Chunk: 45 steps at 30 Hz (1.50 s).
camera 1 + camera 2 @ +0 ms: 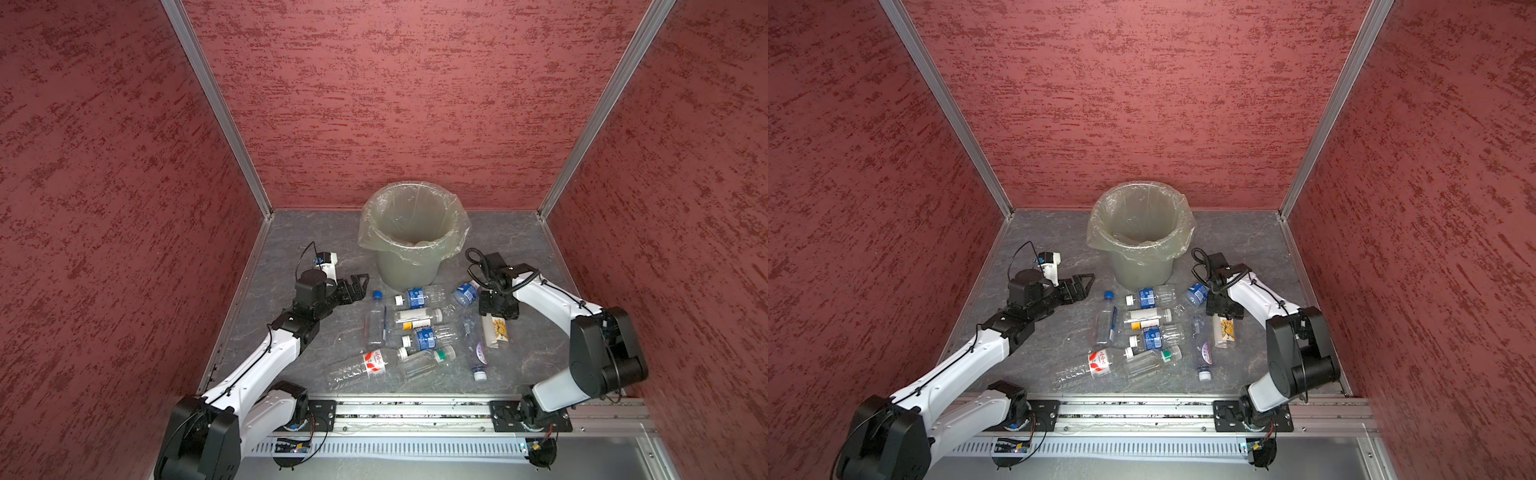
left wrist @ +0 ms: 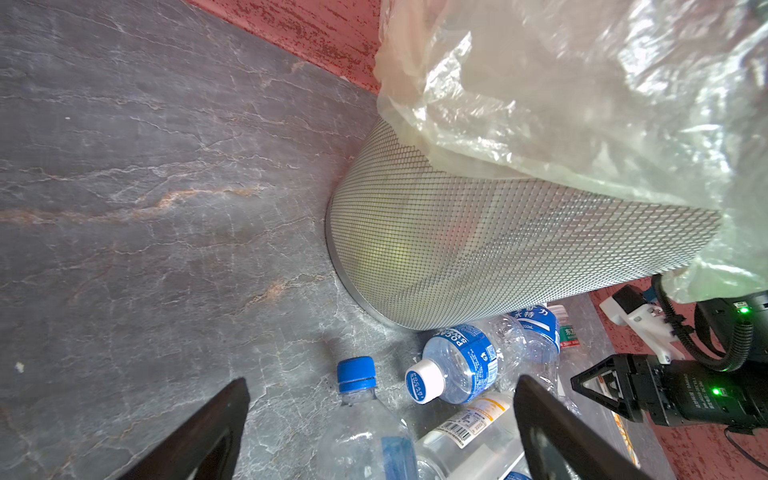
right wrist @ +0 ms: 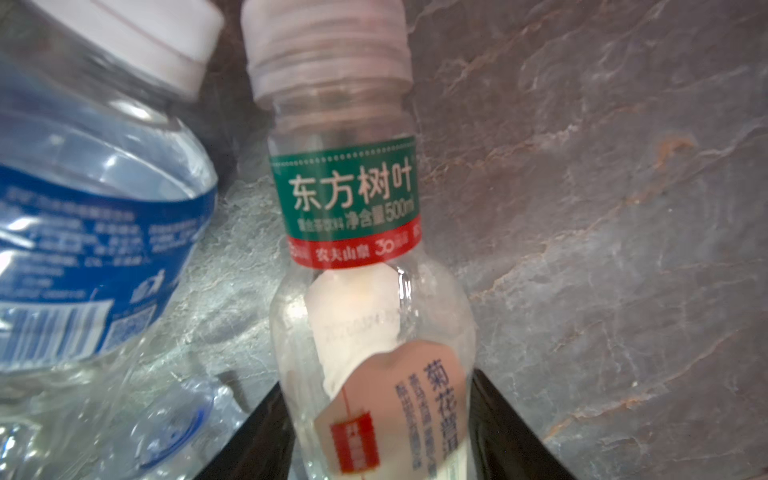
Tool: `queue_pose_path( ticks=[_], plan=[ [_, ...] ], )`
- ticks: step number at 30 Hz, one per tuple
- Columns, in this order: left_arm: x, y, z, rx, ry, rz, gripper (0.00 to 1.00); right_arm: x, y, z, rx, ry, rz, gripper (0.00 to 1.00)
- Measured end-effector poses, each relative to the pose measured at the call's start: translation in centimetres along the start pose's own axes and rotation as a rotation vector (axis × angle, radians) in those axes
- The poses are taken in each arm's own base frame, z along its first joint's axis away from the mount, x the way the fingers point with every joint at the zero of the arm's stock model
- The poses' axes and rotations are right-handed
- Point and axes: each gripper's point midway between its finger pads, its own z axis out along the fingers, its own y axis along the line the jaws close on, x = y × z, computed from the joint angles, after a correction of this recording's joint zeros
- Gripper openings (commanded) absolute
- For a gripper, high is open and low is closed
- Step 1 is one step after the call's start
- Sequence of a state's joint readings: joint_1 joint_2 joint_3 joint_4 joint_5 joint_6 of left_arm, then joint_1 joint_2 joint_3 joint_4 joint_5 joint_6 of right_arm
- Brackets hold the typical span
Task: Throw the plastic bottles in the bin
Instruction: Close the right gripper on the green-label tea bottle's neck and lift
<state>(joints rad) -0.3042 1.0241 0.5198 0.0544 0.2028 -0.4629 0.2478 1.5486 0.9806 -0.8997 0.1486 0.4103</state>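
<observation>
1. The right gripper (image 3: 376,378) was down on the sunflower bottle (image 3: 353,199), which lay flat on the table (image 1: 291,249). Its jaws stood at either flank of the body, below the green neck band. I read that as not yet clenched on the bottle, though the frame edge cut off the pads, so the bite was not certain.
2. The cap pointed straight out ahead of the jaws. I judged the body was chosen because it fills the jaws better than the slim neck.
3. A blue-labelled bottle (image 3: 95,232) lay just outside one jaw, near the sunflower one but apart. A lift could nudge it.
4. The left gripper (image 2: 381,380) was released, jaws spread wide above the table. A blue-capped bottle (image 2: 357,374) lay in line with the gap between them, and the bin (image 2: 498,249) stood beyond the fingertips. I took this as a ready pose for the next pick, clear of the right arm.
5. The plastic bottles (image 1: 417,318) lay scattered between the two grippers. The bin stood upright with its bag over the rim, so most of the task was left. The next move called for closing the jaws, then lifting high enough to clear that rim.
</observation>
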Motion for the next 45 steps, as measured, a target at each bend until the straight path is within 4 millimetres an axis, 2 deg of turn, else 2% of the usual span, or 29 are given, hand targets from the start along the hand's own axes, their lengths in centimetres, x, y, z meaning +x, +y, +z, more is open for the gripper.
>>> queue_pose_path(
  ticks=[4,9,14,24,31,33,36,41,45],
  plan=[
    [0.3,0.3,0.3,-0.01,0.013,-0.004,0.99,-1.0,-0.6,0.2,-0.01,-0.016,0.039,0.65],
    [0.7,0.7,0.6,-0.02,0.026,-0.007,1.0,-1.8,-0.3,1.0,-0.031,-0.019,0.048,0.7],
    [0.8,1.2,0.9,-0.035,0.035,-0.016,1.0,-1.9,0.0,2.1,-0.04,0.002,0.047,0.7],
    [1.4,2.5,1.5,-0.056,0.065,-0.051,0.99,-2.7,-0.1,2.5,-0.083,-0.002,0.079,0.63],
    [1.7,2.8,1.8,-0.055,0.082,-0.067,1.0,-2.7,0.1,3.4,-0.091,0.016,0.078,0.71],
    [1.7,2.8,1.7,-0.055,0.082,-0.069,1.0,-2.7,0.3,4.2,-0.088,0.033,0.079,0.7],
    [1.6,2.9,1.7,-0.055,0.081,-0.071,0.99,-2.9,0.4,4.3,-0.101,0.029,0.081,0.65],
    [1.6,3.0,1.7,-0.053,0.082,-0.075,0.99,-3.0,0.5,4.2,-0.105,0.024,0.082,0.52],
    [1.8,3.0,1.9,-0.05,0.091,-0.079,1.0,-3.0,0.3,3.6,-0.108,0.014,0.084,0.51]
  ],
)
